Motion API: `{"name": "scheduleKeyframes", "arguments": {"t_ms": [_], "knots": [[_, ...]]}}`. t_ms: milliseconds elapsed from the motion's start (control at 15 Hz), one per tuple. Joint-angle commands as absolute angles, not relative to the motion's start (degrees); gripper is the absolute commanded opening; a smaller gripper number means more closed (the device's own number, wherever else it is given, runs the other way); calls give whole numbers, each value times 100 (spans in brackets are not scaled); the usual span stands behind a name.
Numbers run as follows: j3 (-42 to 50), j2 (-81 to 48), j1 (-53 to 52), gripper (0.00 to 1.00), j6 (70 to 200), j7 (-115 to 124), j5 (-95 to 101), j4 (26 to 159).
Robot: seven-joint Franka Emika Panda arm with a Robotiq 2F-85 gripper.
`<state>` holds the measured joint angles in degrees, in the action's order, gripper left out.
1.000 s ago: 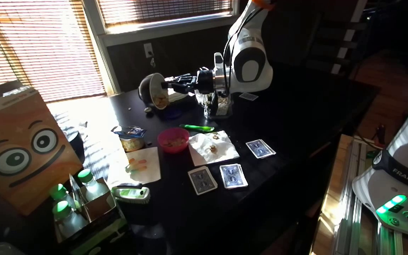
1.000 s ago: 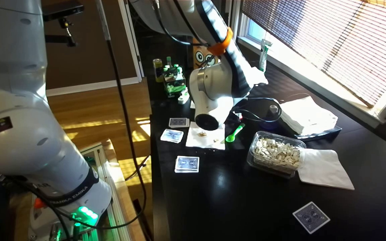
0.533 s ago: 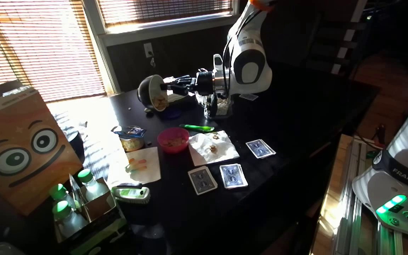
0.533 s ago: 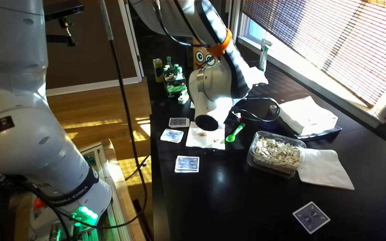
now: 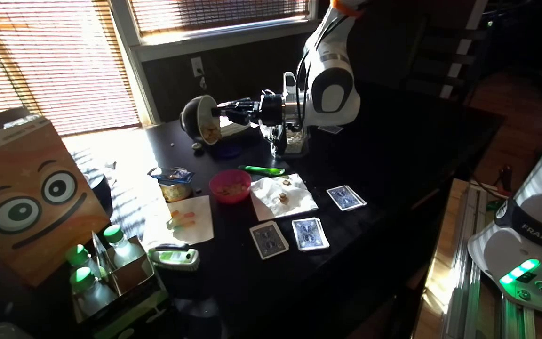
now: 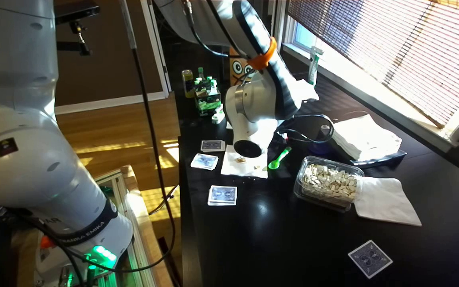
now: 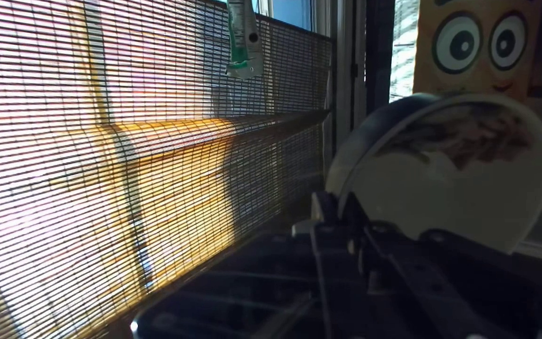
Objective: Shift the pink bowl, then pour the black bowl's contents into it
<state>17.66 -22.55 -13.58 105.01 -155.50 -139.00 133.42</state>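
The black bowl (image 5: 190, 121) has a dark outside and a pale inside, with brownish pieces lying in it. It is tipped on its side above the table, its opening facing the arm in an exterior view. My gripper (image 5: 219, 112) is shut on its rim. In the wrist view the gripper (image 7: 339, 212) pinches the rim of the black bowl (image 7: 440, 197), one finger inside and one outside. The pink bowl (image 5: 230, 187) stands upright on the table with some pieces in it, nearer that exterior camera and apart from the black bowl. The arm hides both bowls in an exterior view.
Beside the pink bowl are a napkin (image 5: 284, 200) with small pieces, a green spoon (image 5: 262, 170) and a can (image 5: 176, 190). A clear box of seeds (image 6: 329, 181) and a napkin stack (image 6: 367, 137) stand near the arm. Card piles, a bottle carrier (image 5: 115, 278) and an orange box (image 5: 35, 197) stand around.
The arm and the held black bowl have hardly moved. The bowl stays tipped, with pieces in it. The pink bowl has not moved.
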Motion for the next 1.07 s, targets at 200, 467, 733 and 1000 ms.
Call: {"name": "scheduleKeyframes", "arguments": {"t_ms": [200, 467, 733, 1000], "knots": [[1859, -2291, -1389, 2, 10024, -15704, -13865, 13428], [1911, -2319, -1422, 2, 9891, -15705, -13872, 13459], [2010, -2343, -1495, 2, 9835, -15705, -13873, 13464], [2054, -2349, -1535, 2, 9853, -15706, -13868, 13457]]}}
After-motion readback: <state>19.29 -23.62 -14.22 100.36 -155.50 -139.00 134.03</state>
